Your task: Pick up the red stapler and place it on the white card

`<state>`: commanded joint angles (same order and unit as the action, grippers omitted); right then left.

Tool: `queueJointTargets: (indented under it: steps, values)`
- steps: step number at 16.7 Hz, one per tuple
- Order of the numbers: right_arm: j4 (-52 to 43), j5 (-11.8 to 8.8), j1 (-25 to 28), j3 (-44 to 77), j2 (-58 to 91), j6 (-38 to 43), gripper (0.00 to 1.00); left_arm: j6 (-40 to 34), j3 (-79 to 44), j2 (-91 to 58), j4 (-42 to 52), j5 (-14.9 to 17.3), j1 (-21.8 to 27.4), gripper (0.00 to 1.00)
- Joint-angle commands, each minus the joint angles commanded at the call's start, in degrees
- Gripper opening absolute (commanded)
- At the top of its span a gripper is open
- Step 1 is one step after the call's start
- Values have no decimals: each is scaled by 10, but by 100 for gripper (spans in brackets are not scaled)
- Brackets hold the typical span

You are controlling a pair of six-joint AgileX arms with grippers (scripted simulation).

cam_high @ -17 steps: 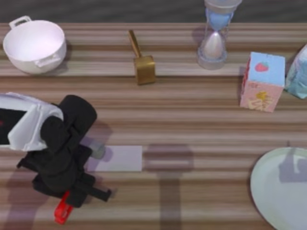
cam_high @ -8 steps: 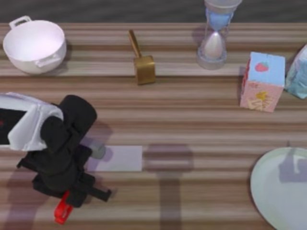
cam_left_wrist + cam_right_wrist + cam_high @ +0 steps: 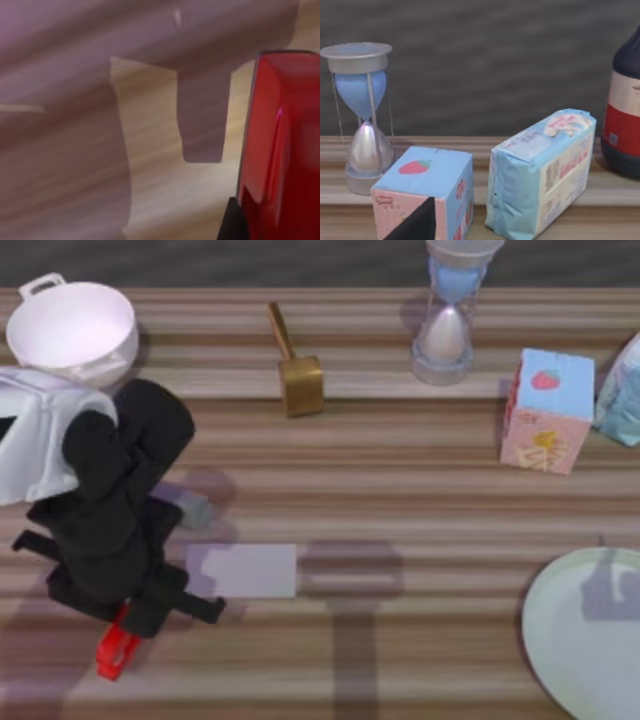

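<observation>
The red stapler (image 3: 114, 652) sticks out from under my left gripper (image 3: 127, 623), which is shut on it near the table's front left. In the left wrist view the red stapler (image 3: 280, 150) fills one side, with a dark fingertip (image 3: 231, 224) against it and wood below. The white card (image 3: 246, 571) lies flat just to the right of the gripper, with the stapler apart from it. My right arm is outside the top view; only one dark fingertip (image 3: 420, 224) shows in the right wrist view.
A white two-handled bowl (image 3: 70, 332) stands back left, a brass mallet (image 3: 296, 372) and an hourglass (image 3: 449, 312) along the back. A pink-blue carton (image 3: 547, 410) and a blue packet (image 3: 622, 390) stand at the right. A pale plate (image 3: 590, 635) lies front right.
My left arm has moved back and slightly left with the stapler, which now sits higher off the table. The card has not moved.
</observation>
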<state>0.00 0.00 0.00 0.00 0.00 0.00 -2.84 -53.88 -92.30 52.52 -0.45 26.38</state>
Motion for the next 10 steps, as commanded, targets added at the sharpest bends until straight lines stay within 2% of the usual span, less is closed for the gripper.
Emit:
queueJointTargets:
  steps: [4,10]
  values:
    - [0,0,0,0,0,0,100,-1,-47,43,83,1,-3,0]
    - [0,0,0,0,0,0,100,0,-50,45,87,0,-1,0]
